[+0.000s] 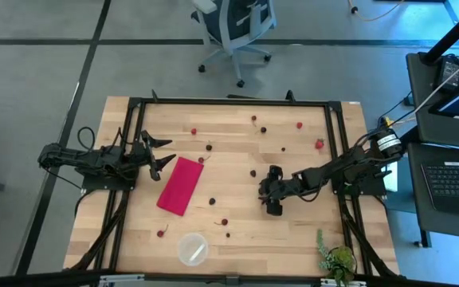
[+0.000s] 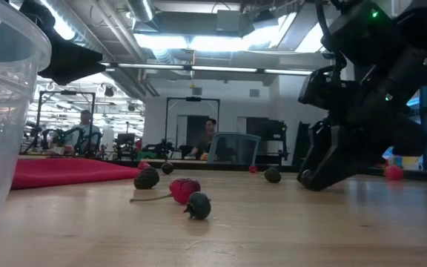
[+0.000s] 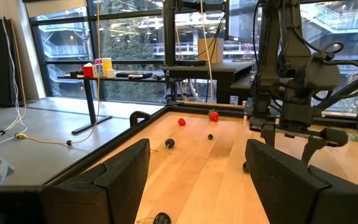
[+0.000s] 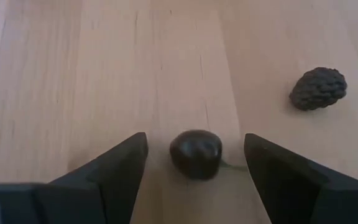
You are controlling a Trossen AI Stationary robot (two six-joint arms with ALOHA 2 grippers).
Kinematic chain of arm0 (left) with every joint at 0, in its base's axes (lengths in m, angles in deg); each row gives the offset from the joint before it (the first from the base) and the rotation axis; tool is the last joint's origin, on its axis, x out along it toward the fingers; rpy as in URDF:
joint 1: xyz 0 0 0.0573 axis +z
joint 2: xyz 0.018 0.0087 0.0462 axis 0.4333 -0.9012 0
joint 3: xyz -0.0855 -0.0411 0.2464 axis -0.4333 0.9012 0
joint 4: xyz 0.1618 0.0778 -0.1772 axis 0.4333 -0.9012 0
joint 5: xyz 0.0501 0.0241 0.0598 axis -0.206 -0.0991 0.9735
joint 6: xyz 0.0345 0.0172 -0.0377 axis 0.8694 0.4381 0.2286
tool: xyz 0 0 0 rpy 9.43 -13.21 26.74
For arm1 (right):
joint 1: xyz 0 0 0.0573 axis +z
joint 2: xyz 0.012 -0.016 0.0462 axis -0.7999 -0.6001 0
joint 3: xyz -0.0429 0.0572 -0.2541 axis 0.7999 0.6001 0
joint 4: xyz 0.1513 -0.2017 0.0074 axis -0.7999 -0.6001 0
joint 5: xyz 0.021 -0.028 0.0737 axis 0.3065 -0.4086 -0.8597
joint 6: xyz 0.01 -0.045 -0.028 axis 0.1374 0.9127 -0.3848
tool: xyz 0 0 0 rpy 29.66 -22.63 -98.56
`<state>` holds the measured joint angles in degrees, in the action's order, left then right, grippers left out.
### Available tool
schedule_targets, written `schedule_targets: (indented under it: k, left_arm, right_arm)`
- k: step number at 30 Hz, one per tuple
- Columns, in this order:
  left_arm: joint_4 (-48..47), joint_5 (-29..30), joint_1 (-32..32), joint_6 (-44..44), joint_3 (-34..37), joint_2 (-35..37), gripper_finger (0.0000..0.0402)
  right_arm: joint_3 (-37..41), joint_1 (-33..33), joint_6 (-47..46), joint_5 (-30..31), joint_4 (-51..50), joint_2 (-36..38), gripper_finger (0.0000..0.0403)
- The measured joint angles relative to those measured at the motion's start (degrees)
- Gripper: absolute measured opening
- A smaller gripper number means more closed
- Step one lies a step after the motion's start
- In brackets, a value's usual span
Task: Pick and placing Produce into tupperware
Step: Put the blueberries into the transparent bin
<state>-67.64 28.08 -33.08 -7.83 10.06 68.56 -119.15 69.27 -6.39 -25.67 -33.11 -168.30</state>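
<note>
Between open right claw (image 4: 195,163) fingers, cherry (image 4: 196,153)

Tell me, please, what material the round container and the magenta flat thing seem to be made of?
The round container looks like thin clear plastic, glossy: the table shows through its wall, and its rim catches light in the low view. The magenta flat thing seems to be cloth, matte: it lies limp and flat, without shine.

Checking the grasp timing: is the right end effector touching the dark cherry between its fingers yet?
Apart. The right wrist view shows the right end effector open, with bare wood on both sides of the dark cherry between its fingers.
</note>
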Motion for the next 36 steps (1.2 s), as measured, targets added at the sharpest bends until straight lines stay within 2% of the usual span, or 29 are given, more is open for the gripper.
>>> schedule_targets:
  k: [20,29,31,36]
  left_arm:
    - [0.0,0.0,0.0,-0.9,0.0,0.0,0.0260]
    - [0.0,-0.1,0.0,-1.6,0.0,0.0,0.0260]
    - [0.1,-1.0,0.0,-0.9,0.0,0.0,0.0260]
    - [0.9,-8.8,0.0,0.0,0.0,0.0,0.0260]
  right_arm:
    - [0.0,0.0,-0.2,0.0,0.1,-0.6,0.0274]
    - [-2.7,0.0,5.7,0.0,-0.6,-0.9,0.0274]
    - [-3.7,0.0,6.1,0.0,-0.3,-0.9,0.0274]
    - [-7.9,0.9,6.1,-0.8,-0.1,-0.8,0.0274]
